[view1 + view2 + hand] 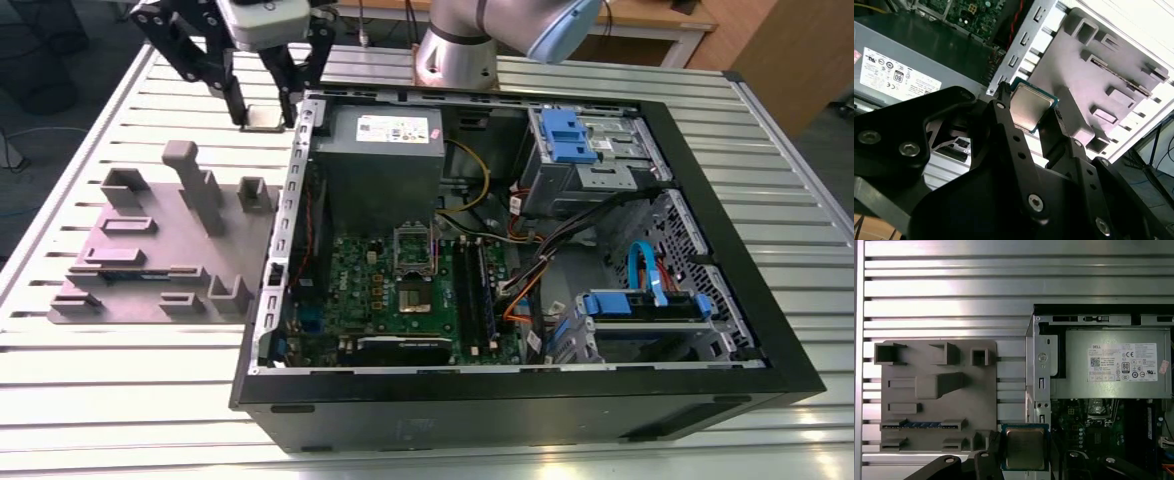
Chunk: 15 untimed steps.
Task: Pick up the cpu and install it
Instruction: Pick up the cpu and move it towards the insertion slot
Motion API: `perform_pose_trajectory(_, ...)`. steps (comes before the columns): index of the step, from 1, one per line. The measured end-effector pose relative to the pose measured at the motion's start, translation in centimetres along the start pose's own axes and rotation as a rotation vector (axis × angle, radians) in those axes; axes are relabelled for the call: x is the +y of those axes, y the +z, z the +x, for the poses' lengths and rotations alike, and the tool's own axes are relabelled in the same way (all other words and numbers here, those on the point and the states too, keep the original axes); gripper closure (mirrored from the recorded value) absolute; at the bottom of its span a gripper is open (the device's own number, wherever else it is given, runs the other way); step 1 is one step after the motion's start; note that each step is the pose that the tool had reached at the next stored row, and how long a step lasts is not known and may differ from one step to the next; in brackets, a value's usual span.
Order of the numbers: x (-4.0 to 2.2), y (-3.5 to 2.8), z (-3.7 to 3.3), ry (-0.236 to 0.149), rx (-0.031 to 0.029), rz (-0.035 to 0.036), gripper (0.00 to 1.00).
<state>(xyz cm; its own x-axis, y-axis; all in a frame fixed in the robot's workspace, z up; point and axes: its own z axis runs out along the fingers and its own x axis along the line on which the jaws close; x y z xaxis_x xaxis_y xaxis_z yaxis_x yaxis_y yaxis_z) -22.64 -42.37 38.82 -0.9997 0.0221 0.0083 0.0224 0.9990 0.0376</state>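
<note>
The fingers (1006, 122) are clamped on the cpu (1031, 106), one black tip against each of two opposite edges. In the second wrist view its silver-grey metal top faces the camera, with a thin green edge along one side. The first wrist view looks straight down on the same chip (1025, 447), which hangs over the left wall of the open case (1041, 385), between the grey fixture (936, 390) and the labelled power supply (1114, 365).

The exterior view gives the wider setting. The gripper (263, 105) is at the far end of the slatted table (134, 400), toward the exterior view's left, and holds the cpu (263, 120) in the air just outside the case's far left corner. Here the chip is a small plate between the fingertips. The same view takes in the green motherboard (400, 290) lying flat in the case, the blue drive bays (567, 135) on the exterior view's right, and the arm (461, 45) rising beyond the case.
</note>
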Motion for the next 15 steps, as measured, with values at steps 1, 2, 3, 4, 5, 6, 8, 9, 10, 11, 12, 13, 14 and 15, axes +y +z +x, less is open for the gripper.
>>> perform_pose_trajectory(1,0.01,0.00,-0.26,0.000,0.0001,0.0000,0.53)
perform_pose_trajectory(2,0.01,0.00,-0.51,0.000,0.0002,0.0000,0.53)
perform_pose_trajectory(3,0.02,0.01,-0.75,0.000,0.0003,0.0000,0.53)
perform_pose_trajectory(4,0.02,0.01,-0.99,0.000,0.0003,0.0000,0.53)
perform_pose_trajectory(5,0.03,0.01,-1.22,0.000,0.0003,0.0000,0.53)
perform_pose_trajectory(6,0.03,0.01,-1.45,0.000,0.0004,0.0000,0.53)
perform_pose_trajectory(8,0.04,0.02,-1.90,0.000,0.0004,0.0000,0.53)
perform_pose_trajectory(9,0.05,0.02,-2.12,0.000,0.0004,0.0000,0.53)
perform_pose_trajectory(10,0.05,0.03,-2.35,0.000,0.0004,0.0000,0.53)
perform_pose_trajectory(11,0.06,0.03,-2.57,0.000,0.0004,0.0000,0.53)
perform_pose_trajectory(12,0.06,0.03,-2.75,0.000,0.0004,0.0000,0.53)
perform_pose_trajectory(13,0.06,0.04,-2.94,0.000,0.0004,0.0001,0.53)
perform_pose_trajectory(14,0.07,0.04,-3.12,0.000,0.0004,0.0000,0.53)
perform_pose_trajectory(15,0.07,0.05,-3.30,0.000,0.0004,0.0000,0.53)
